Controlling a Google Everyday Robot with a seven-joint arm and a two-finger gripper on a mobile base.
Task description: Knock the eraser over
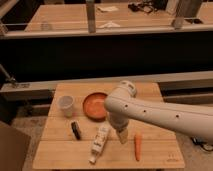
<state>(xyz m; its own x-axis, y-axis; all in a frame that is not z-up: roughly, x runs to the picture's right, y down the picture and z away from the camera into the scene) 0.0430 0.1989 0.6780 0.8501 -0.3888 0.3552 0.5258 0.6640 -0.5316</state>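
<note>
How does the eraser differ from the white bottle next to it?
The eraser is small and black; the white bottle is much longer and pale. The eraser sits nearer the cup; the white bottle lies beside the gripper, which hangs open above the table. Both rest on that table.

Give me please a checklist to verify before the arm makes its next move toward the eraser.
1. Eraser visible on the table, nothing covering it: ok.
2. Eraser standing upright: cannot tell.
3. Gripper close to the eraser: not ok; it hangs well above the table on the far side of the white bottle.
4. Gripper empty, jaws open: ok.
5. Straight low path to the eraser: not ok; the bottle lies between them, so passing above it is probably safer.
6. Cup and orange bowl apart from the eraser: ok.
</note>
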